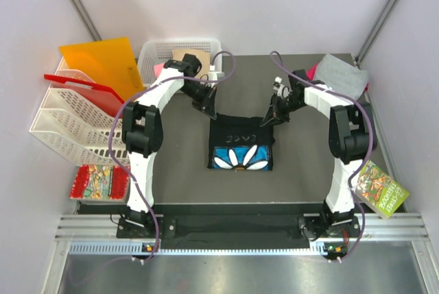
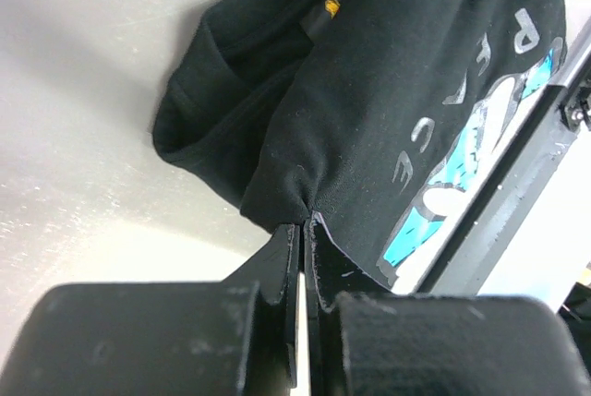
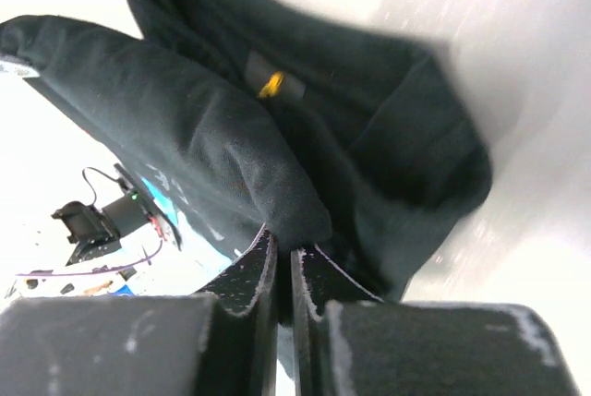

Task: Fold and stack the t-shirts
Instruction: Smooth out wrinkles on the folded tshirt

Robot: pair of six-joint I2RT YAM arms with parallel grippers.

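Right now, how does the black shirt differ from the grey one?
The black shirt lies mid-table, the grey shirt at the far right corner. The black shows a flower print; the grey looks plain. The left gripper and right gripper pinch the black; neither holds the grey.

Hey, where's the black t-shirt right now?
In the top view the black t-shirt lies at the middle of the dark mat, with its far left corner pinched in the left hand and its far right corner in the right hand.
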